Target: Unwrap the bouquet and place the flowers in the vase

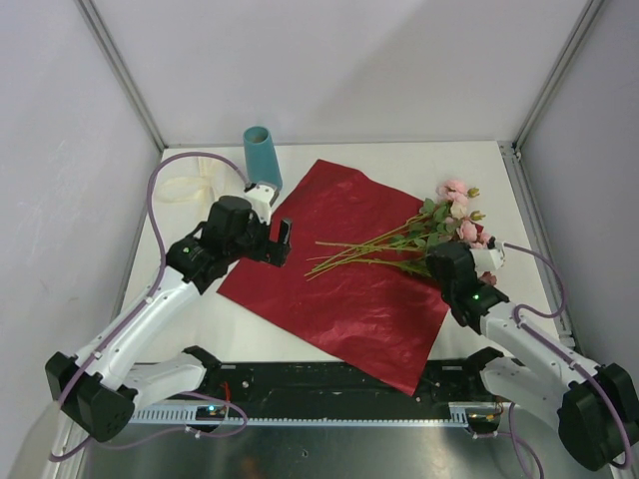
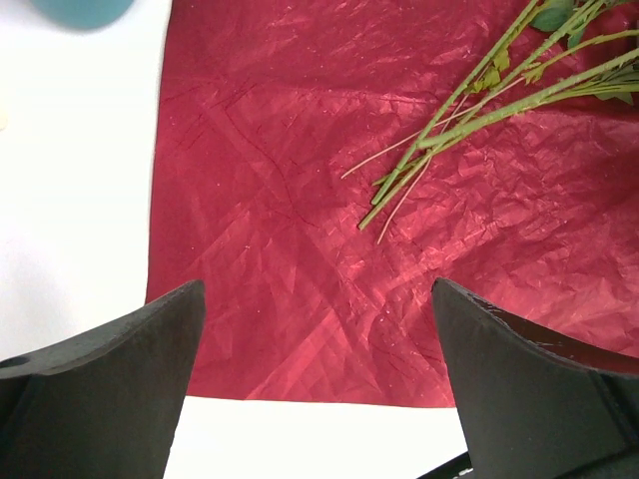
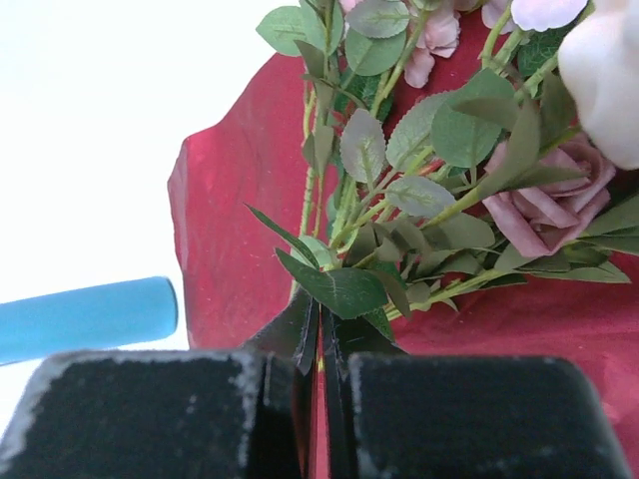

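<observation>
Roses [image 1: 399,239], pink and cream, lying loose across the right side of a flattened dark red wrapping sheet [image 1: 349,289] on a white table [image 1: 469,165], blooms past its right edge. Teal vase [image 1: 262,155] upright just beyond the sheet's far left edge, cream ribbon [image 1: 190,185] nearby. Left gripper [image 2: 318,289] spread wide above the sheet; right gripper [image 3: 321,344] pinched together among the rose leaves, hold on a stem impossible to confirm.

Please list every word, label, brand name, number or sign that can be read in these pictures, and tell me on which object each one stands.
None: no text can be read in any view.
The vase is plain teal, the wrapping paper shows only creases, and the flowers carry no tag.
The pale strip at the near edge shows small slots; any marking there is too small to read.
</observation>
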`<action>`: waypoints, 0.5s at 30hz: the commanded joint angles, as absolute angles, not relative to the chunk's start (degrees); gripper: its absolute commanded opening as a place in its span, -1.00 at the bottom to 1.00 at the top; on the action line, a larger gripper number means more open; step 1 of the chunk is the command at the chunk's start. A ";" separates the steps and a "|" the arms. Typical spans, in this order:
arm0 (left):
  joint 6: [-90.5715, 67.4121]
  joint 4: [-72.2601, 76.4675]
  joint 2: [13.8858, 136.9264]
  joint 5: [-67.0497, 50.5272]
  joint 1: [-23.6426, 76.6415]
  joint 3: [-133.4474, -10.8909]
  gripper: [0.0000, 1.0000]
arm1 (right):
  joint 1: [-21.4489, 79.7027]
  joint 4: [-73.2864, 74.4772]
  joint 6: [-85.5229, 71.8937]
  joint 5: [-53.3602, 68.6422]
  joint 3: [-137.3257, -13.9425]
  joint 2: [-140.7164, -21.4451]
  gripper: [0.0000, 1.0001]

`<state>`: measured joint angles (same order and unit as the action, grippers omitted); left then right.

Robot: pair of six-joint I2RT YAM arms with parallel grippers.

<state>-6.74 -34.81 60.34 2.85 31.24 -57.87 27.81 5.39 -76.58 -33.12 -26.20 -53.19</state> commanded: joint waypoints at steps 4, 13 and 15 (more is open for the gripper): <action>-7.95 -32.84 58.87 3.22 31.55 -57.46 0.99 | 29.46 12.04 -74.84 -33.61 -27.53 -54.04 -0.83; -9.12 -32.41 65.57 -5.46 31.52 -59.00 0.99 | 28.86 13.60 -78.43 -31.46 -27.66 -53.73 -0.30; -9.44 -32.43 66.60 -7.06 31.55 -59.42 0.99 | 28.81 16.01 -83.31 -31.37 -28.47 -55.49 -0.16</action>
